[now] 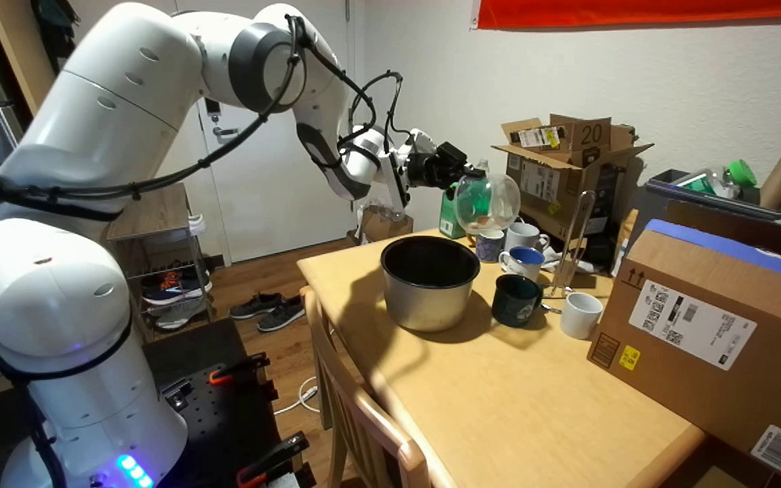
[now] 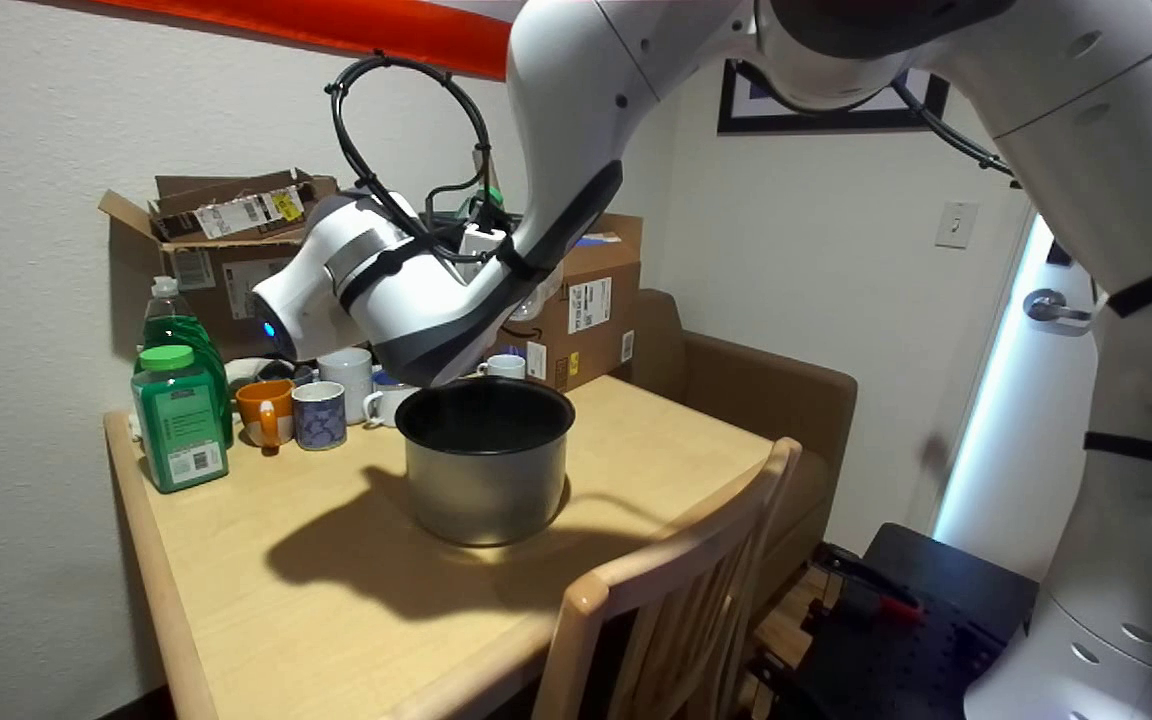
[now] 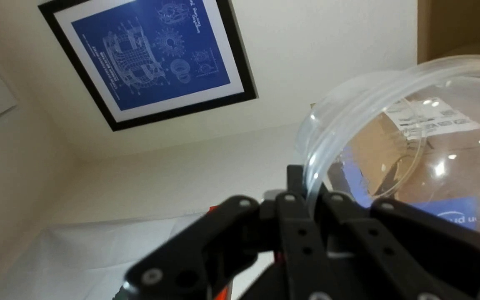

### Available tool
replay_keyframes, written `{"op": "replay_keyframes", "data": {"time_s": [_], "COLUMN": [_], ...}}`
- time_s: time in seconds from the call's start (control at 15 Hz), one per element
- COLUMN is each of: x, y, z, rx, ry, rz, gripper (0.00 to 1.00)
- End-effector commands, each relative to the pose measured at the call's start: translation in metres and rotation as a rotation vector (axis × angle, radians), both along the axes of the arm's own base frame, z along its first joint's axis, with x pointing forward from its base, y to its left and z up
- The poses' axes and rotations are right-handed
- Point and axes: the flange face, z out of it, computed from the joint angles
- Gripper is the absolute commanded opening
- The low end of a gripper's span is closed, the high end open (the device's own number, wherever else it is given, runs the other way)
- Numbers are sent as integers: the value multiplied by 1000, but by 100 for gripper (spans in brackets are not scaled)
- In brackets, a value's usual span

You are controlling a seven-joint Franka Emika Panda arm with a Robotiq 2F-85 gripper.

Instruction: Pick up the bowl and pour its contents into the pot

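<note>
Nearly closed, the tool [image 3: 310, 185] pinches the clear bowl [image 1: 492, 203] by its rim.

Standing tall on the blue-lit base [image 1: 85, 455], leaning out from the shoulder [image 1: 45, 298], arching high at the elbow [image 1: 268, 64], sloping down through the forearm [image 1: 319, 108] to the bent wrist [image 1: 360, 169], pointing the black gripper [image 1: 476, 173] about level, and, in the wrist view, pinching with its fingers [image 3: 295, 179] nearly together.

The pot [image 2: 486, 490] stands upright on the table [image 2: 236, 640] between a chair [image 2: 686, 525] and several mugs [image 2: 320, 418]
</note>
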Motion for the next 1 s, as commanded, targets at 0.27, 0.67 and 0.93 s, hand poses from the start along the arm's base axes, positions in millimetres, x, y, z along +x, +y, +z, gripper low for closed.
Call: {"op": "replay_keyframes", "data": {"time_s": [0.27,0.67,0.93], "x": [3,-12,-31], "y": [-35,-81,-107], "z": [23,18,4], "rx": [196,331,411], "ry": [-20,-38,-59], "rz": [51,-12,-65], "gripper": [3,3,3]}}
